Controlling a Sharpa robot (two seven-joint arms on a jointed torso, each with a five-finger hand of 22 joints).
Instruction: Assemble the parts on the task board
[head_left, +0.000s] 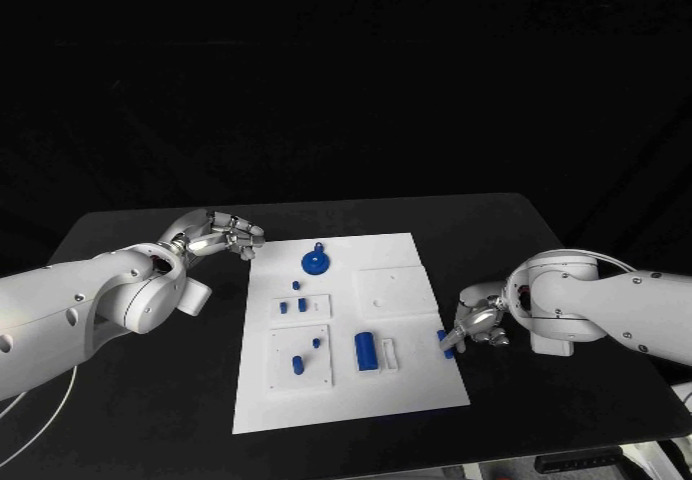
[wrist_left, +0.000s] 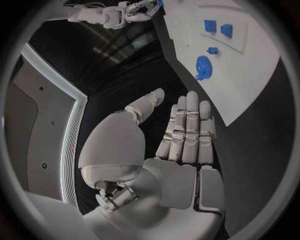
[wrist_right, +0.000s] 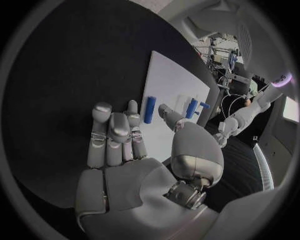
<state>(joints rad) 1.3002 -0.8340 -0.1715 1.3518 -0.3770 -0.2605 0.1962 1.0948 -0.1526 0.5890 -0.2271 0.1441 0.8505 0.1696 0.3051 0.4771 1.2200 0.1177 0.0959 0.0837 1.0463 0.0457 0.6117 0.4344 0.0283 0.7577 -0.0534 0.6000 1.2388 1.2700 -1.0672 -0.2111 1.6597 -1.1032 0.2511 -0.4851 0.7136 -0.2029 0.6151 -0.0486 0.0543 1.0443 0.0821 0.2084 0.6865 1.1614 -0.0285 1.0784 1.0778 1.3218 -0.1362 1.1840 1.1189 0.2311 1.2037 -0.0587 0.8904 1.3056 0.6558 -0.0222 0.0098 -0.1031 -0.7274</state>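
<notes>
The white task board (head_left: 411, 385) lies in the middle of the black table. A blue round disc (head_left: 316, 262) lies at its far end, also in the left wrist view (wrist_left: 202, 67). Small blue pegs (head_left: 299, 307) stand in a raised plate, and a blue block (head_left: 366, 350) sits near the middle. My right hand (head_left: 477, 325) is at the board's right edge and holds thumb and fingers open around a short blue rod (head_left: 446, 344), not yet gripping it (wrist_right: 132, 107); the rod (wrist_right: 149, 109) lies along the board's edge. My left hand (head_left: 219, 238) hovers off the board's far left corner, fingers (wrist_left: 187, 127) straight, holding nothing.
A raised white square plate (head_left: 392, 288) sits on the board's right half. Another plate (head_left: 300, 355) with two blue pegs sits at the near left. Bare black table (head_left: 144, 400) surrounds the board on all sides.
</notes>
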